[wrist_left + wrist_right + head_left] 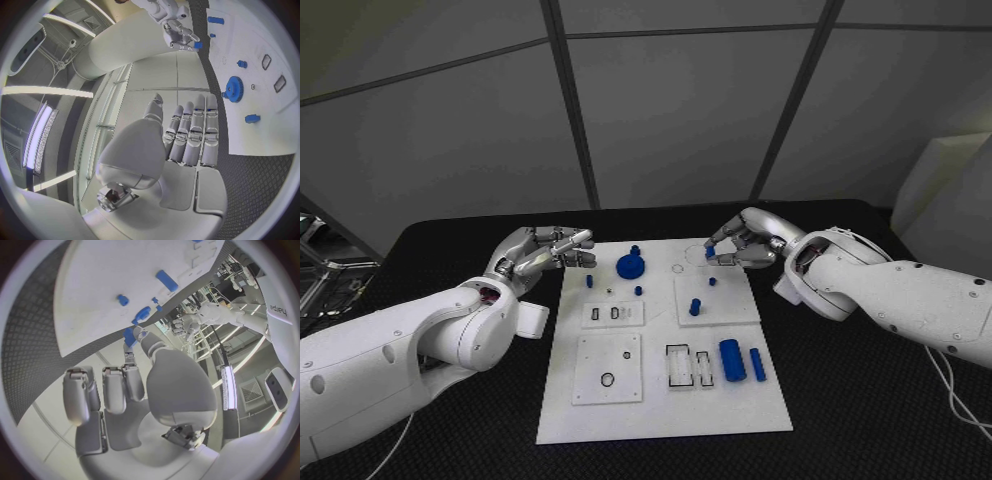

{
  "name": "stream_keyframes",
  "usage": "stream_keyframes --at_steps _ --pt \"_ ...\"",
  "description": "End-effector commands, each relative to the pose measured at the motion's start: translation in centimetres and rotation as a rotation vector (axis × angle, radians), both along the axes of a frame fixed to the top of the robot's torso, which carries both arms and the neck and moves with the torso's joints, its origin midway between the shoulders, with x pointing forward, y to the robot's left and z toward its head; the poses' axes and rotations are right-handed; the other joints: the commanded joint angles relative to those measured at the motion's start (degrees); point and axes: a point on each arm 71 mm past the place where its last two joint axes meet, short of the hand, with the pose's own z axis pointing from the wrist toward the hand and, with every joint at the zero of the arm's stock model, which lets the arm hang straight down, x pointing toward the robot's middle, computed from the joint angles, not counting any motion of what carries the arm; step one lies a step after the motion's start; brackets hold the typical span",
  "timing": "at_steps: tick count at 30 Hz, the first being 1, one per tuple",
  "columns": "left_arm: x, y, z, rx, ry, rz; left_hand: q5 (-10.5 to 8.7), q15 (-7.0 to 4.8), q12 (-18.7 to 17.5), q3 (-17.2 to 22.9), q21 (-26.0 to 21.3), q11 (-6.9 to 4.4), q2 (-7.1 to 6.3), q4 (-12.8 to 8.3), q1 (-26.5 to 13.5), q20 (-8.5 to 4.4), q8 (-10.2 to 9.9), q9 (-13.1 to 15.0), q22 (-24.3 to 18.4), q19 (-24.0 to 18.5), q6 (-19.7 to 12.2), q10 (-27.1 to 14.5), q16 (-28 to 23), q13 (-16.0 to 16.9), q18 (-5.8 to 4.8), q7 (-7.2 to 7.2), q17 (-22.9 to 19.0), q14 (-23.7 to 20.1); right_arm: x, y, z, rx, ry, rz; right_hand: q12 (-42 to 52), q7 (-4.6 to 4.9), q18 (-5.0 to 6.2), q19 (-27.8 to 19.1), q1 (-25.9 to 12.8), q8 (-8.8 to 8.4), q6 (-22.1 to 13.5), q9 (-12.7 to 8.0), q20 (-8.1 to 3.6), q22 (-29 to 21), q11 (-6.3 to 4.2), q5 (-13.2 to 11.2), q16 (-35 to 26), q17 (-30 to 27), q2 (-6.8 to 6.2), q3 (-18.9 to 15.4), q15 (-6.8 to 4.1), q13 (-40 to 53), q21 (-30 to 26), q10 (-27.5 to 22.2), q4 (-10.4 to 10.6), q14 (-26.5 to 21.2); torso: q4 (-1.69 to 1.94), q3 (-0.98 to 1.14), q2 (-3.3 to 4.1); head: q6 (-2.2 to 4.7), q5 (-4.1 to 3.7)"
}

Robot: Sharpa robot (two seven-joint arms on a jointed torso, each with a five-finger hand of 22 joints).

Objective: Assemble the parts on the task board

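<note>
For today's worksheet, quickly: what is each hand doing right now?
Left hand: open, fingers straight, holding nothing.
Right hand: pinching a small blue part over the task board.

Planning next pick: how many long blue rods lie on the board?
2: a thick rod and a thin rod, side by side near the board's near-right corner. None seems hidden.

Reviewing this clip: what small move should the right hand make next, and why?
Probably lower the small blue part toward the task board. The right hand pinches it above the board's far edge; the left hand holds nothing.
</note>
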Motion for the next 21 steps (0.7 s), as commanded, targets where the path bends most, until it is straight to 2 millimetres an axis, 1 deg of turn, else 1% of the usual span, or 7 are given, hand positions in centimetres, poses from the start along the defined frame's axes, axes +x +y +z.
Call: stream_keyframes --at_steps 1,5,7,11,12,16,21 --pt "0.1 0.0 0.1 -0.005 -0.004 -0.008 -0.29 0.03 -0.3 -0.1 -0.4 0.42 0.49 -0.3 -0.1 0.16 -0.3 -0.1 -0.1 -0.2 0.0 0.1 -0.2 0.0 -0.67 0.40 0.1 -0.3 -0.7 2.1 0.9 0.020 -0.056 0.003 0.4 -0.34 -0.42 6.0 -0.1 0.36 0.7 0.2 -0.53 15.1 -0.56 0.3 0.4 5.0 0.54 0.4 -0.46 5.5 0.3 1.2 0.0 3.7 0.01 -0.01 -0.21 -0.17 0.38" --pt "0.2 0.1 0.0 -0.004 -0.004 -0.003 -0.29 0.03 -0.3 -0.1 -0.4 0.42 0.49 -0.3 -0.1 0.16 -0.3 -0.1 -0.1 -0.2 0.0 0.1 -0.2 0.0 -0.67 0.40 0.1 -0.3 -1.6 5.7 1.2 0.017 -0.055 0.063 0.3 -0.34 -0.42 6.0 -0.1 0.35 0.8 0.2 -0.54 15.1 -0.57 0.3 0.3 4.9 0.57 0.4 -0.48 5.5 0.3 1.2 0.0 3.7 -0.01 0.04 -0.11 -0.44 1.07" --pt "0.3 0.1 0.0 -0.004 -0.003 -0.002 -0.29 0.03 -0.3 -0.1 -0.4 0.42 0.49 -0.3 -0.1 0.16 -0.3 -0.1 -0.1 -0.2 0.0 0.1 -0.2 0.0 -0.67 0.40 0.1 -0.3 -1.9 7.1 1.1 0.010 -0.050 0.086 0.3 -0.35 -0.42 6.0 -0.1 0.35 0.8 0.2 -0.54 15.1 -0.57 0.3 0.2 4.6 0.56 0.4 -0.48 5.4 0.3 1.2 0.0 3.7 -0.02 0.02 -0.07 -0.43 1.15" --pt "0.5 0.0 -0.1 -0.004 -0.002 0.000 -0.29 0.03 -0.3 -0.1 -0.4 0.42 0.49 -0.3 -0.1 0.16 -0.3 -0.1 -0.1 -0.2 0.0 0.1 -0.2 0.0 -0.67 0.40 0.1 -0.3 -3.0 10.3 0.2 -0.015 -0.022 0.129 0.1 -0.35 -0.42 6.0 -0.2 0.29 0.7 0.2 -0.57 15.1 -0.58 0.3 0.0 4.3 0.47 0.3 -0.50 5.3 0.3 1.1 -0.1 3.6 -0.02 -0.14 -0.11 -0.68 1.59" --pt "0.5 0.0 -0.1 -0.004 -0.002 0.000 -0.29 0.03 -0.3 -0.1 -0.4 0.42 0.49 -0.3 -0.1 0.16 -0.3 -0.1 -0.1 -0.2 0.0 0.1 -0.2 0.0 -0.67 0.40 0.1 -0.3 -3.2 10.8 0.0 -0.022 -0.016 0.134 0.1 -0.35 -0.42 6.0 -0.2 0.29 0.7 0.2 -0.57 15.1 -0.58 0.3 0.0 4.2 0.46 0.3 -0.50 5.3 0.3 1.1 -0.1 3.6 0.00 -0.17 -0.11 -0.73 1.63" --pt "0.5 -0.1 -0.1 -0.005 -0.002 -0.001 -0.29 0.03 -0.3 -0.1 -0.4 0.42 0.49 -0.3 -0.1 0.16 -0.3 -0.1 -0.1 -0.2 0.0 0.1 -0.2 0.0 -0.67 0.40 0.1 -0.3 -3.9 12.8 -0.9 -0.055 0.009 0.145 0.1 -0.35 -0.42 6.0 -0.2 0.27 0.7 0.2 -0.58 15.1 -0.58 0.3 0.0 4.2 0.46 0.3 -0.50 5.3 0.3 1.1 -0.1 3.6 -0.05 -0.02 0.04 -0.76 1.96" --pt "0.6 -0.2 -0.1 -0.005 -0.001 -0.001 -0.29 0.03 -0.3 -0.1 -0.4 0.42 0.49 -0.3 -0.1 0.16 -0.3 -0.1 -0.1 -0.2 0.0 0.1 -0.2 0.0 -0.67 0.40 0.1 -0.3 -4.3 14.4 -2.2 -0.094 0.039 0.142 0.0 -0.37 -0.42 6.0 -0.3 0.26 0.8 0.3 -0.60 15.1 -0.59 0.3 -0.1 4.0 0.45 0.3 -0.52 5.2 0.3 1.0 -0.1 3.5 -0.09 -0.08 0.01 -1.00 2.29"
